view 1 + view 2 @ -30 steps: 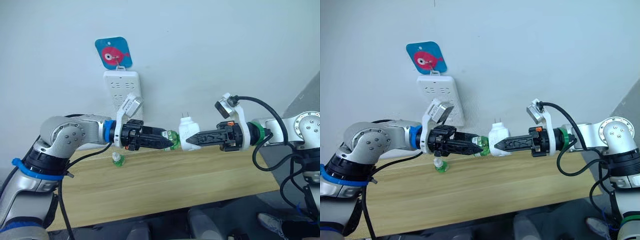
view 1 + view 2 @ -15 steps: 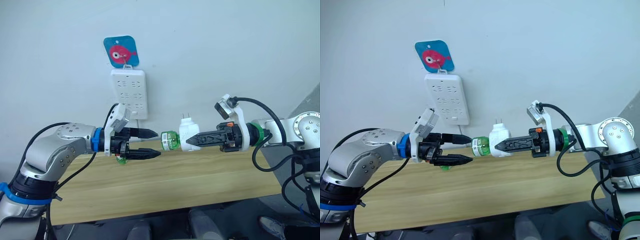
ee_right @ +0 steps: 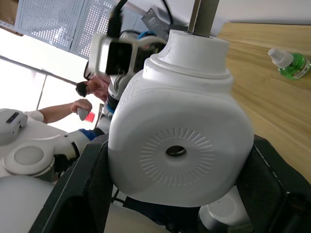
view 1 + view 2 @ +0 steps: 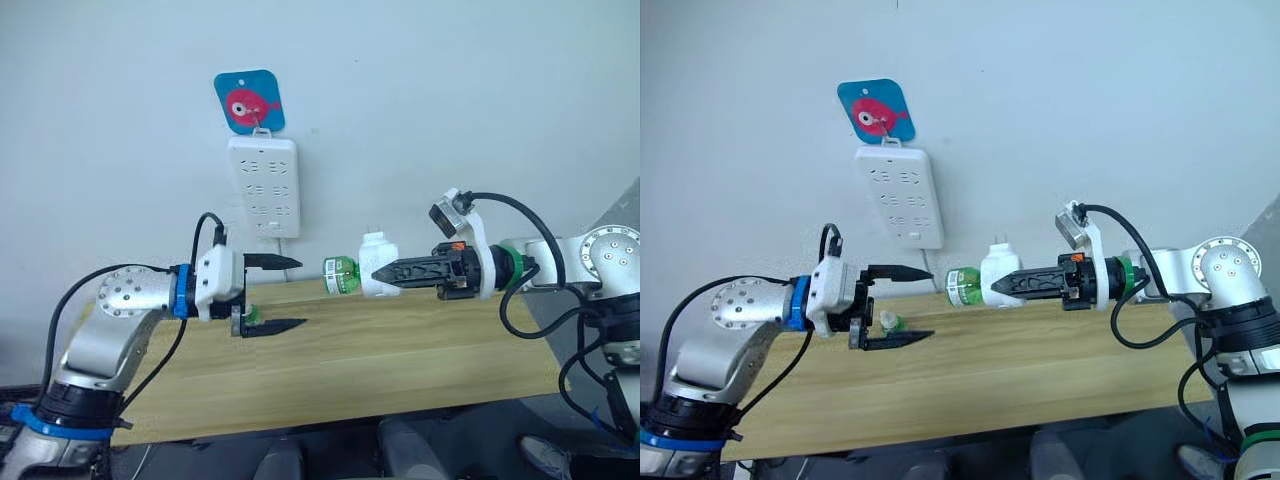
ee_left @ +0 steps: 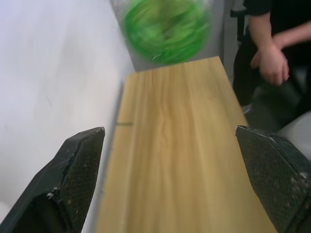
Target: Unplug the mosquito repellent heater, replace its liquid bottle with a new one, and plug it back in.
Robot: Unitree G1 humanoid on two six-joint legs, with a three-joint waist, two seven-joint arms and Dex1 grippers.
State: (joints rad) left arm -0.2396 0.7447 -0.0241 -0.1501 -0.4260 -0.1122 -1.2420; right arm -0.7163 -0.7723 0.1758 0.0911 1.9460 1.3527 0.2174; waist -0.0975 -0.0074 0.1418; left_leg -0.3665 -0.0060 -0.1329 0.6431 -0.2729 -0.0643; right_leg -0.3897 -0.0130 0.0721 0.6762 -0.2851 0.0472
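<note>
— Two grippers in play? Where's the heater?

— My right gripper [image 4: 385, 271] pinches the heater [image 4: 377, 264] in mid-air, green bottle [image 4: 340, 274] sticking out at its nine o'clock. My left gripper [image 4: 290, 295] hangs spread and empty over the shelf [image 4: 400, 350].

— Step?

— Bottle seated, I'd judge. Next I carry it toward eleven o'clock, prongs to the strip [image 4: 265, 186].

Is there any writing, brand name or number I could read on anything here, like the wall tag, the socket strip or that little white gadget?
No text can be read anywhere.
Blue tag on the wall: a red fish picture, no words.
White power strip: no print visible.
White heater in the right hand: only a moulded ring of lines around its hole, no letters.
Green bottle on it: any label is too small to read.
</note>
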